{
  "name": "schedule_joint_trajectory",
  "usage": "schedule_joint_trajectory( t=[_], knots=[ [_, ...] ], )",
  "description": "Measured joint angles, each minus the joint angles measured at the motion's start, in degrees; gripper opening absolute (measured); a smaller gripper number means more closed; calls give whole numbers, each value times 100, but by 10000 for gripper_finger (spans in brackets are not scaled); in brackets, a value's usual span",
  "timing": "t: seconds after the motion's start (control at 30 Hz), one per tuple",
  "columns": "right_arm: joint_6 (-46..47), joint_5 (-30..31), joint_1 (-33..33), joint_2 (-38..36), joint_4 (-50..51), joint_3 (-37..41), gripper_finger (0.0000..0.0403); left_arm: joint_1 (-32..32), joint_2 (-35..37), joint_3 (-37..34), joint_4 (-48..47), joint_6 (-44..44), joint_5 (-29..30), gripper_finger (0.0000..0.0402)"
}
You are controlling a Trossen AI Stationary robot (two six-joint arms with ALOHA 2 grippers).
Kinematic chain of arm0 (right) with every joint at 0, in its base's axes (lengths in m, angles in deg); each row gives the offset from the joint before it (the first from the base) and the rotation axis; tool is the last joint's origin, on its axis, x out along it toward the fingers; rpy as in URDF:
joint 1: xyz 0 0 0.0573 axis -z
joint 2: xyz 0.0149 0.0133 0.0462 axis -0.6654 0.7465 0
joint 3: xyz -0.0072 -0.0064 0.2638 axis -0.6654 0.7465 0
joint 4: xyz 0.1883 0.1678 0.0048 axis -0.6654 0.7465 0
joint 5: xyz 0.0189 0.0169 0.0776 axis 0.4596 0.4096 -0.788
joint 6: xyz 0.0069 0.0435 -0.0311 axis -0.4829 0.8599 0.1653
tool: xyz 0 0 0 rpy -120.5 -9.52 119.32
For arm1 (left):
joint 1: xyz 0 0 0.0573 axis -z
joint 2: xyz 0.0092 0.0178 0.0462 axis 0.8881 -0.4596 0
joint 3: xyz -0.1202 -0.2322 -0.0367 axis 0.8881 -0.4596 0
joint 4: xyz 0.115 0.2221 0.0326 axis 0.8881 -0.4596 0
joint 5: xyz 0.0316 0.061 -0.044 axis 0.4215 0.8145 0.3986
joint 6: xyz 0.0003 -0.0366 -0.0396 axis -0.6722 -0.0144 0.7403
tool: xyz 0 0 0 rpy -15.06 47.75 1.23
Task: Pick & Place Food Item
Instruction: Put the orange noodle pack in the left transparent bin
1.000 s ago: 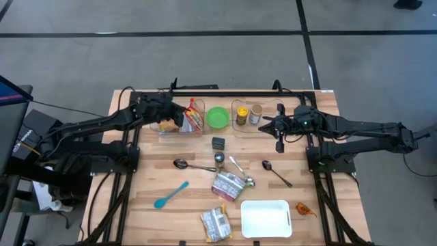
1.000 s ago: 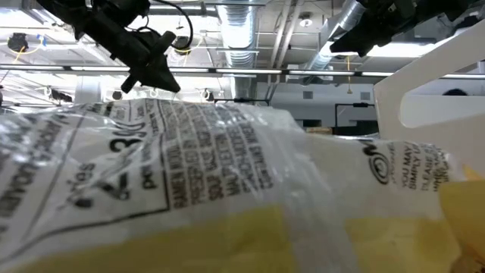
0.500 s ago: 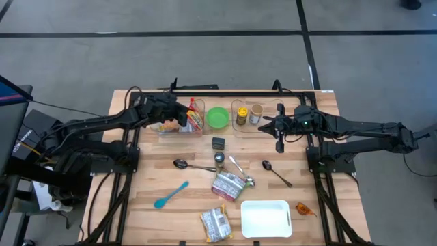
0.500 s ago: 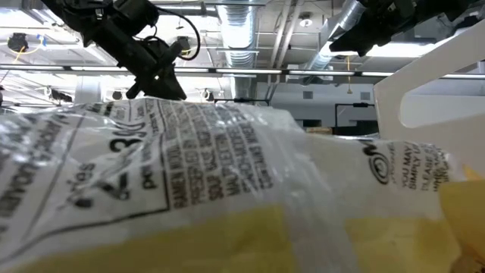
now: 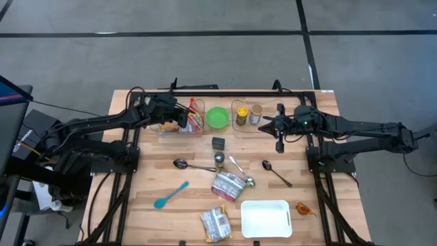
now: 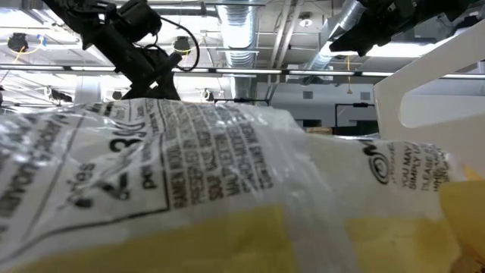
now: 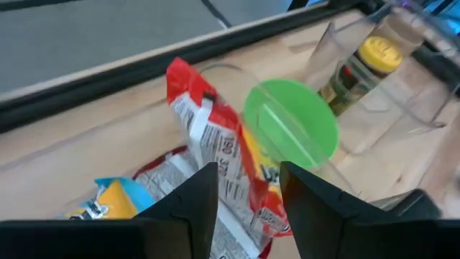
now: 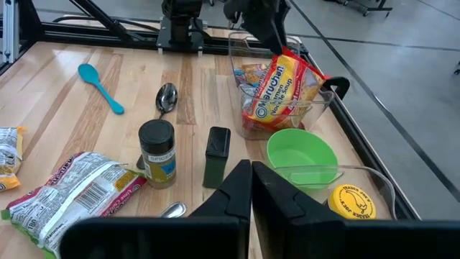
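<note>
Left gripper [image 7: 248,198] hangs over the clear bin [image 5: 179,130] at rear-left of table [image 5: 143,205]; fingers [image 7: 192,194] apart w/ a gap between them, nothing clamped; red ramen pack [image 7: 215,155] shows in that gap, leaning on edge inside the bin, not gripped as far as I can judge.

Step in hand, my read: reaching down to grasp the pack in the bin; to do it well, lower open jaws around the pack and close on it before any lift, then rise straight up so the pack doesn't drag over the bin wall; keep clear of the green bowl [image 5: 218,117], just beside the bin at 3 o'clock.

Pack vs tool (high view): pack [image 5: 194,115] sits at approx 3 o'clock of the gripper [image 5: 179,117], just beside the fingertips; touching or not, can't tell; second packet w/ blue-yellow print [image 7: 97,205] lies flat in the same bin.

Right gripper [image 5: 278,143] waits at rear-right, near the jars [image 5: 248,114]; fingers together, empty.

Other food still loose on table: packet [image 5: 229,184] mid-table, packet [image 5: 216,223] at front edge beside white tray [image 5: 265,219].
</note>
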Motion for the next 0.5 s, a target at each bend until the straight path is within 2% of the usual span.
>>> schedule_joint_trajectory(
  t=[0.37, 0.5],
  knots=[
    [0, 0, 0, 0, 0, 0, 5, 9, -453, 0, 140, 254, 4, 143],
    [0, 0, -4, 0, 0, 0, 5, 28, -514, 0, 184, 252, 15, 129]
  ],
)
